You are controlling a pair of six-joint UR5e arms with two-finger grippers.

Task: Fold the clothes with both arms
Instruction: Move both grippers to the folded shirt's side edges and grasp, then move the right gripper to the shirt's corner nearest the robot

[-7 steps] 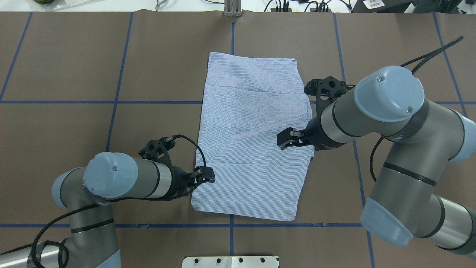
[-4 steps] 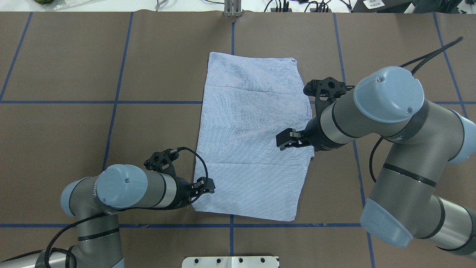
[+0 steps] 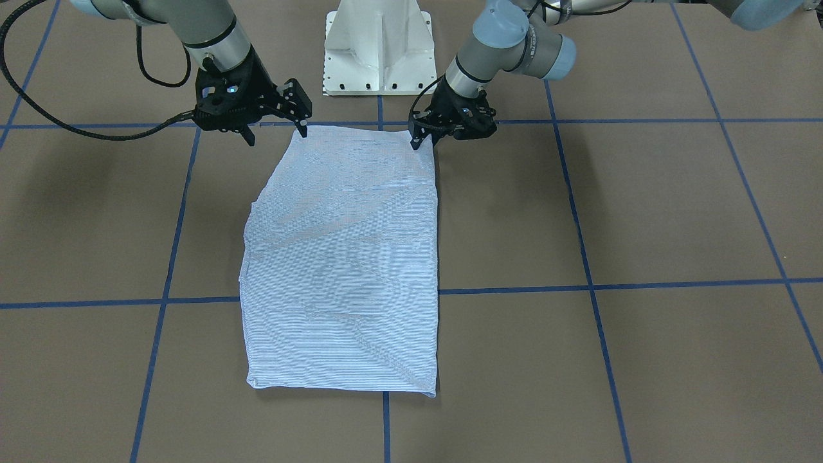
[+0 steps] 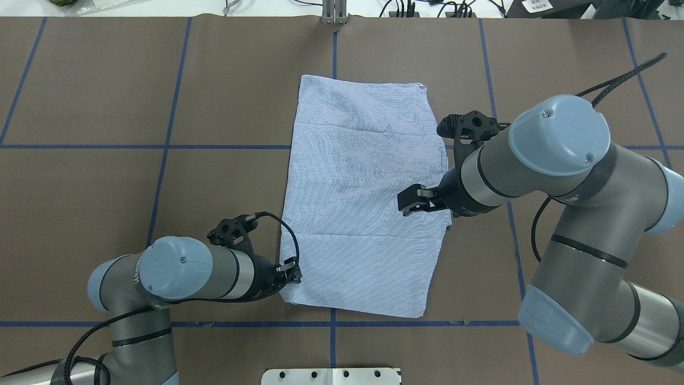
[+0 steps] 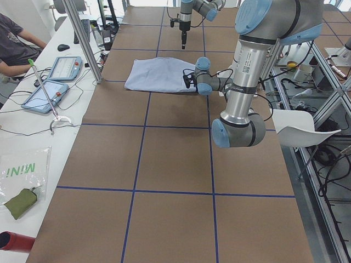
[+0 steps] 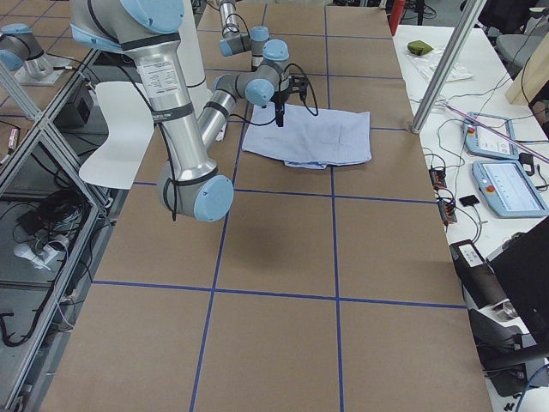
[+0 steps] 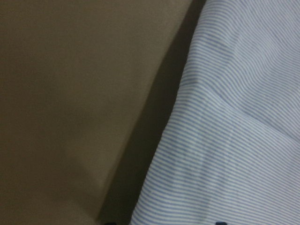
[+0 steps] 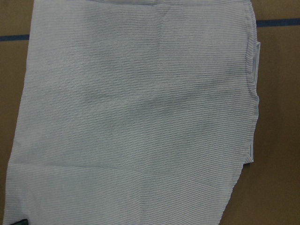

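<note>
Folded shirt [image 4: 358, 203] on a table; grasping its near corners seems under way.
Left gripper [image 4: 293, 274] sits low at one corner, jaws apart; right gripper [image 3: 276, 135] hovers wide open and likely must descend next.

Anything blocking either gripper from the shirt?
Nothing visible. The left gripper sits at the near corner of the light blue striped folded shirt, with only bare brown paper-covered table beside it. The right gripper hangs above the shirt's opposite edge, jaws open, with clear air beneath.
</note>
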